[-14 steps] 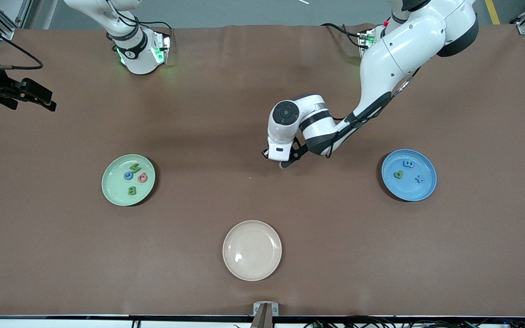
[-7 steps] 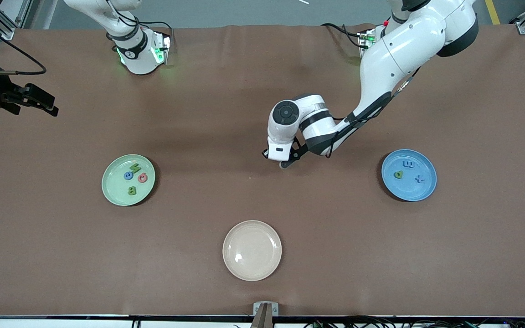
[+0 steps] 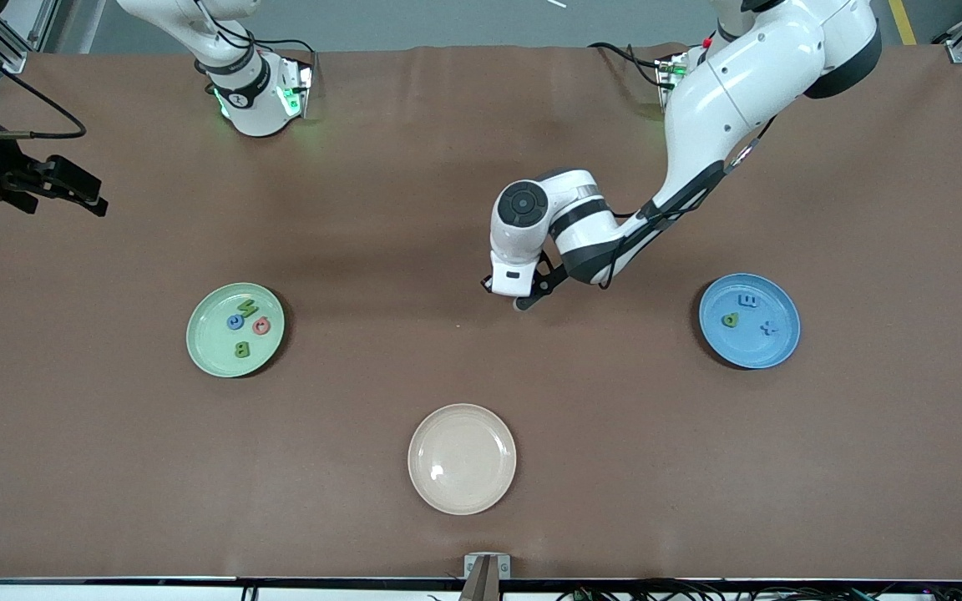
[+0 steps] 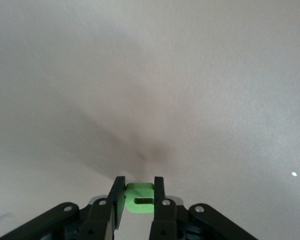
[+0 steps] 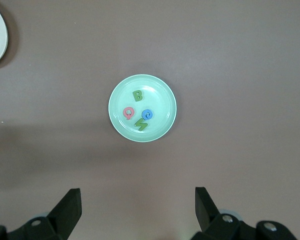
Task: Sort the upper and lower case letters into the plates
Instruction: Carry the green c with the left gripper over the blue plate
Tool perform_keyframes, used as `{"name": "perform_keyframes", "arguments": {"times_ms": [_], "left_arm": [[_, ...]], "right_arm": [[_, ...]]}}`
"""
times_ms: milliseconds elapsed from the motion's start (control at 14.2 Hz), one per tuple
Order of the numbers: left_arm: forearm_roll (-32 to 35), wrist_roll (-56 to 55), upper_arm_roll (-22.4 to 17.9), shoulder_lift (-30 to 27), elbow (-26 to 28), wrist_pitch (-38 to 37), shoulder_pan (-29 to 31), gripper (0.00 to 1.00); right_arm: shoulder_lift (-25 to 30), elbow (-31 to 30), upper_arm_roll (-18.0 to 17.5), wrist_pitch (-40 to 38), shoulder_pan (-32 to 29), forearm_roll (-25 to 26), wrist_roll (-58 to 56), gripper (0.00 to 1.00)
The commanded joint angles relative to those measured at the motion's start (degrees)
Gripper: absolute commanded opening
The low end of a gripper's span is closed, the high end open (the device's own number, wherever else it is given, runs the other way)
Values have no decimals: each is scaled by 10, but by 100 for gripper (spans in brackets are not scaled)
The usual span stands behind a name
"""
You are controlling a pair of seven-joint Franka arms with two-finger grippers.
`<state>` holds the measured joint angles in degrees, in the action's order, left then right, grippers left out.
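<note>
Mint green plate (image 3: 235, 330) holding four letters, blue plate (image 3: 749, 320) holding three, cream plate (image 3: 462, 458) bare, left gripper (image 4: 139, 196) clamped on green letter (image 4: 139, 200) over mid-table, right gripper (image 5: 137, 207) spread wide above the mint plate's end of the table (image 3: 615, 434).

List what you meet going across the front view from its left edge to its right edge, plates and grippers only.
right gripper → mint green plate → cream plate → left gripper, shut on a green letter → blue plate

green letter B (image 5: 137, 95) in the mint green plate (image 5: 166, 95), other letters perhaps M and E
</note>
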<state>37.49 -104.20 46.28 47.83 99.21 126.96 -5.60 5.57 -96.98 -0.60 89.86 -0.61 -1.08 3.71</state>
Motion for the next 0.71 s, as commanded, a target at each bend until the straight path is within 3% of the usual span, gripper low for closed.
{"name": "perform_keyframes", "arguments": {"times_ms": [0,141,283,636], "left_arm": [[-9,57,63,-31,8,-64,82,3],[-9,124,151,-27,10,-127,187,3],[-9,201,212,-29,12,-209,264,3],[1,366,292,-30,45,-265,438,3]], "right_arm": [[18,-20,-5,11,-6,8,-12,100],[17,-21,-5,12,-9,8,-19,100],[17,-21,-4,12,-11,8,-19,100],[16,-26,0,10,-14,6,-19,100]]}}
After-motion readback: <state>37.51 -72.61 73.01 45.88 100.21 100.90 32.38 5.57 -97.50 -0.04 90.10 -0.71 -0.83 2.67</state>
